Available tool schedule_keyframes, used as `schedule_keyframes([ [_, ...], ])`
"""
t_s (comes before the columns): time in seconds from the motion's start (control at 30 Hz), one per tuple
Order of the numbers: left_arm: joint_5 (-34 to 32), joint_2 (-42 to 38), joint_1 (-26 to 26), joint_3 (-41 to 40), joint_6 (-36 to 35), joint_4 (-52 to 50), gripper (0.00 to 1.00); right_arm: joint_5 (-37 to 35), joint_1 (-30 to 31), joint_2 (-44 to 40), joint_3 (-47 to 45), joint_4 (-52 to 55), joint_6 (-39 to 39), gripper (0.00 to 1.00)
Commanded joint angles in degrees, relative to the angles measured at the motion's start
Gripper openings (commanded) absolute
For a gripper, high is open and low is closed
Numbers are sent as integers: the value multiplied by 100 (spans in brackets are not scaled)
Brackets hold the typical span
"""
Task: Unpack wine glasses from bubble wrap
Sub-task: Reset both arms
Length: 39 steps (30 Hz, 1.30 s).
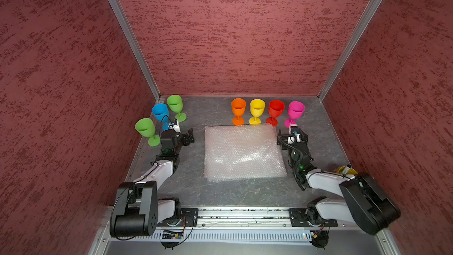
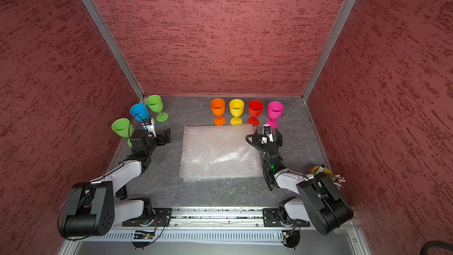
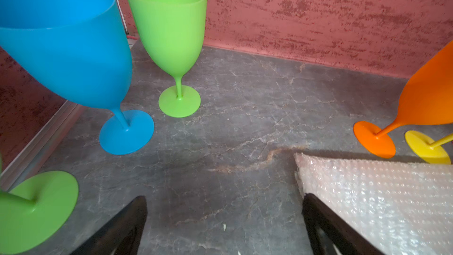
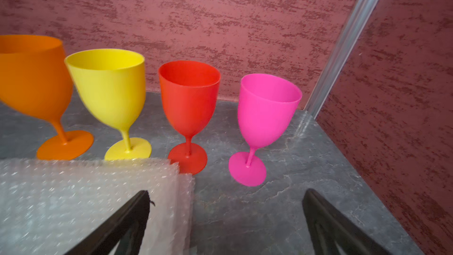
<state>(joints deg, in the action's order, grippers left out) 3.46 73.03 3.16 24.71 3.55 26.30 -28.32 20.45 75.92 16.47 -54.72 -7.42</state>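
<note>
Left gripper (image 3: 224, 196), right gripper (image 4: 226, 191) wide, beside bubble wrap (image 1: 242, 153)

In a top view, the bubble wrap (image 1: 242, 152) lies flat in the middle of the grey table (image 1: 220, 192). Just behind it stand the orange goblet (image 1: 238, 109), yellow goblet (image 1: 257, 109), red goblet (image 1: 276, 109) and pink goblet (image 1: 296, 111), upright in a row. Along the left wall the blue goblet (image 1: 160, 112) stands between the far green goblet (image 1: 174, 104) and the near green goblet (image 1: 145, 127).

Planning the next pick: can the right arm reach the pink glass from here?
Probably yes. The right gripper is open and faces the pink glass, with only bare table between; the red glass stands apart beside it.
</note>
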Motion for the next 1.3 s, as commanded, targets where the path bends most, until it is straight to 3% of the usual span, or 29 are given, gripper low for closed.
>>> schedule_keyframes([
  [0.0, 185, 379, 117, -195, 227, 1087, 100, -9, -646, -3, -58, -229, 585, 99],
  [0.03, 324, 443, 149, -58, 46, 835, 100, 160, -818, 4, -198, -250, 747, 99],
  [0.13, 296, 973, 34, -341, -334, 2093, 100, 1036, -1195, 9, -517, -1129, 496, 99],
  [0.2, -225, 1636, -71, -907, -325, 3888, 100, 1205, -1307, 321, -795, -2107, 230, 99],
  [0.27, -163, 1384, -165, -456, -416, 2686, 100, 1345, -1498, 989, -1062, -3288, 306, 99],
  [0.33, -48, 1429, -73, -252, -334, 2300, 100, 1710, -1856, 1393, -1165, -3784, 628, 99],
  [0.4, -189, 1457, -139, -250, -374, 2345, 100, 1957, -1993, 1164, -699, -2508, 763, 99],
  [0.47, -197, 1505, -143, -279, -380, 2496, 100, 2479, -2238, 1260, -377, -2090, 861, 99],
  [1.27, -197, 1477, -139, -291, -371, 2458, 100, 2498, -2280, 1225, -390, -2118, 850, 99],
])
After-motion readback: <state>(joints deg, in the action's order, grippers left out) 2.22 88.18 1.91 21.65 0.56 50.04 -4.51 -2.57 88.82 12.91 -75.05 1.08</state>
